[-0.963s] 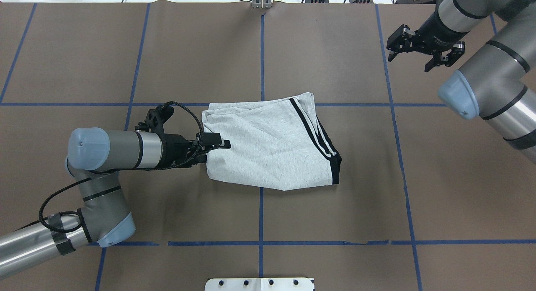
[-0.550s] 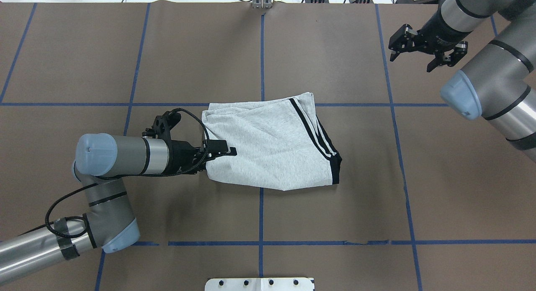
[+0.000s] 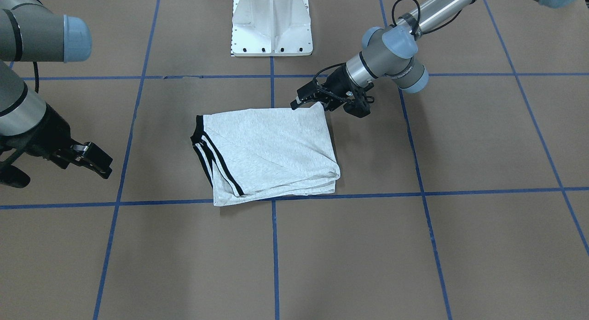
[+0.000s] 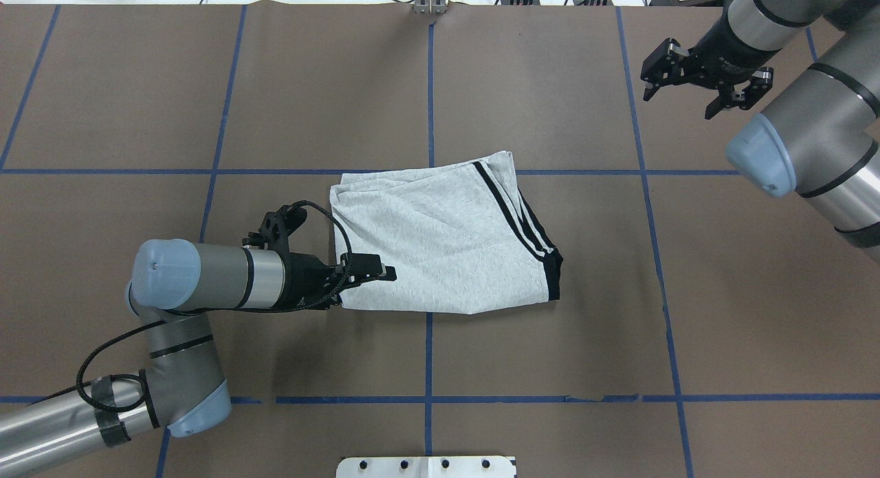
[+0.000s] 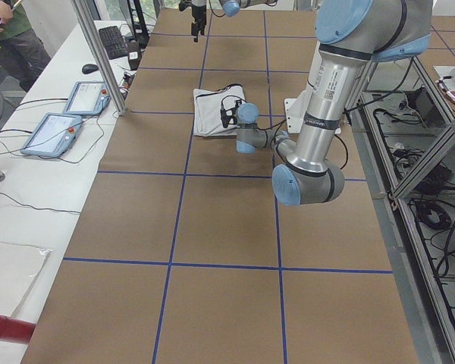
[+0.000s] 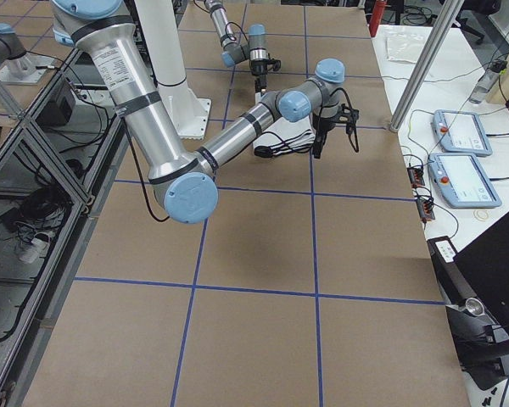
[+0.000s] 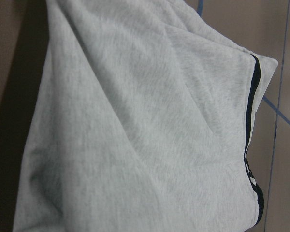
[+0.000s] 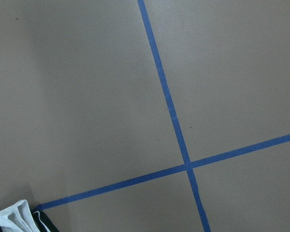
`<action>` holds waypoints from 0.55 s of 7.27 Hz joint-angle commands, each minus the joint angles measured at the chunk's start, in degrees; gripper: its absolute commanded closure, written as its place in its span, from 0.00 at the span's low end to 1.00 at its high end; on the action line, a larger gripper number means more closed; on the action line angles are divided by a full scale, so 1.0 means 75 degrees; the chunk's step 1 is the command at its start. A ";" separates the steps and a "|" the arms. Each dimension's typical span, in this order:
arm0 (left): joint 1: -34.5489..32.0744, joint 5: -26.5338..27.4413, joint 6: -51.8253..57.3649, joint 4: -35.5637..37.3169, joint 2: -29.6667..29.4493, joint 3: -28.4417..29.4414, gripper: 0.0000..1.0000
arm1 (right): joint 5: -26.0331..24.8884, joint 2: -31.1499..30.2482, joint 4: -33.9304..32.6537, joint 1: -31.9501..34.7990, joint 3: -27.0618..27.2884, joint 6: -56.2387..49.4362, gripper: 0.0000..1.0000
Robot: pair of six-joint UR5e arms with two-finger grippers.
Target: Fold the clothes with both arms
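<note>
I call clock directions off the overhead view, 12 being away from the robot's base. The light heather-grey T-shirt (image 4: 447,237) lies folded into a rough slanted rectangle at the middle of the brown paper-covered table (image 4: 550,368), print not showing. Its black double stripes (image 4: 512,213) run down the 3 o'clock side and end in a black band at the 4 o'clock corner. Loose layered edges show at the 10 o'clock corner. A blue tape grid line (image 4: 137,170) meets its 12 o'clock edge.

The silver-grey tubular left arm (image 4: 206,278) comes in low from 8 o'clock, wrist tilted down towards the table. The black left gripper (image 4: 382,272) sits at the shirt's 7 o'clock corner, jaws wide open, upper finger on top of the cloth. The lower finger is hidden, but the jaws are not pinching that corner. The left wrist camera is filled with grey fabric, a stripe near its right edge, no fingers in it.

The silver-grey right arm (image 4: 811,113) enters from 2 o'clock. The black right gripper (image 4: 679,101) hangs over bare table at 2 o'clock, well apart from the shirt, jaws spread wide, holding nothing. Its wrist camera shows crossing tape lines and a bit of the shirt's striped corner at bottom left.

A white metal pedestal (image 4: 426,466) sits at the 6 o'clock table edge.
</note>
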 commanded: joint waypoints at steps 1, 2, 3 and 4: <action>0.0048 -0.0402 -0.0089 0.0005 0.0133 -0.0081 0.00 | 0.0000 0.0010 -0.0008 0.0027 0.0007 0.0000 0.00; 0.0060 -0.0475 -0.0031 -0.0019 0.0413 -0.0279 0.00 | 0.0000 0.0010 -0.0008 0.0016 0.0007 -0.0012 0.00; 0.0072 -0.0476 0.0028 -0.0042 0.0578 -0.0373 0.00 | -0.0012 0.0022 -0.0008 0.0004 -0.0004 0.0000 0.00; 0.0095 -0.0476 0.0040 -0.0042 0.0591 -0.0467 0.00 | -0.0012 0.0022 -0.0008 -0.0019 -0.0039 -0.0012 0.00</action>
